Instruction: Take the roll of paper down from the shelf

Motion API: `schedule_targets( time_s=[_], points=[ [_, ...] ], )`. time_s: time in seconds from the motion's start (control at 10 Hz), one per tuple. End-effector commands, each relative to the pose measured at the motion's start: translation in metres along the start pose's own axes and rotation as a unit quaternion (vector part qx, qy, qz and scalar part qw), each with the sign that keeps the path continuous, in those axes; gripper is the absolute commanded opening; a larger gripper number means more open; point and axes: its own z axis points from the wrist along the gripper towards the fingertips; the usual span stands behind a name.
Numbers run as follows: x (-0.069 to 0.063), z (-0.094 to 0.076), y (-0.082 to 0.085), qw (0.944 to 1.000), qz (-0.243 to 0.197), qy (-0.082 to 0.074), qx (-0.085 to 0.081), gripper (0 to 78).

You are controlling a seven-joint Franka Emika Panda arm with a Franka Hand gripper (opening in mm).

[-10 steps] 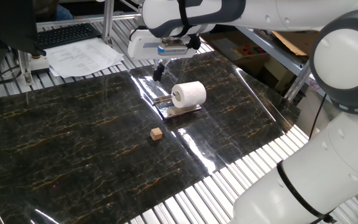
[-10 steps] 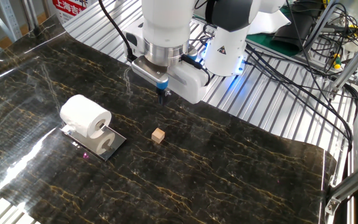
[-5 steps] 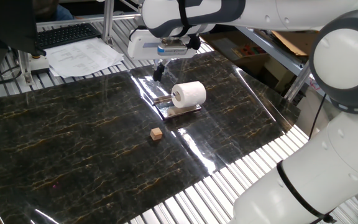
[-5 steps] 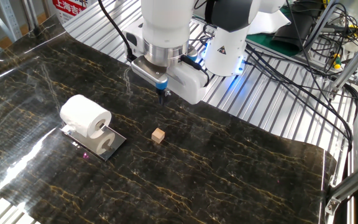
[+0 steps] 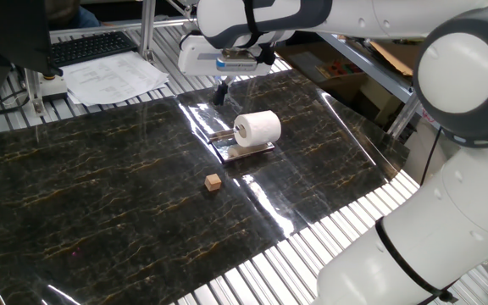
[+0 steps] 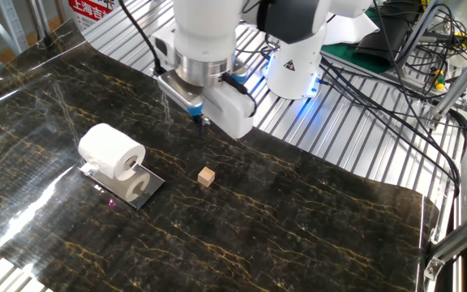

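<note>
The white roll of paper (image 5: 257, 128) lies on its side on the small shiny metal shelf (image 5: 244, 151), near the middle of the dark marble table; it also shows in the other fixed view (image 6: 112, 152) on the shelf (image 6: 136, 193). My gripper (image 5: 221, 93) hangs in the air behind the roll, apart from it, fingers close together and holding nothing. In the other fixed view the gripper (image 6: 202, 124) is to the right of the roll and above the table.
A small tan wooden cube (image 5: 214, 181) lies on the table in front of the shelf, also in the other fixed view (image 6: 207, 177). Printed paper sheets (image 5: 113, 76) and a keyboard (image 5: 91, 47) lie beyond the table's far edge. Cables (image 6: 396, 89) run beside the robot base.
My gripper has shifted slightly toward the roll's side. The roll, the shelf and the cube have not moved.
</note>
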Motion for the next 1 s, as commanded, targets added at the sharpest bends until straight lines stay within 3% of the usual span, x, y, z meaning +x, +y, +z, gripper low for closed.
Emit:
schedule_targets(
  time_s=[0.1, 0.3, 1.0],
  points=[
    [-0.0094, -0.0007, -0.0069, 0.9996, 0.028, -0.005, 0.003, 0.0],
    [-0.0105, -0.0008, -0.0073, 0.999, 0.043, -0.007, 0.008, 0.0],
    [-0.0122, 0.0007, -0.0086, 0.9946, 0.104, -0.002, 0.001, 0.0]
  ],
)
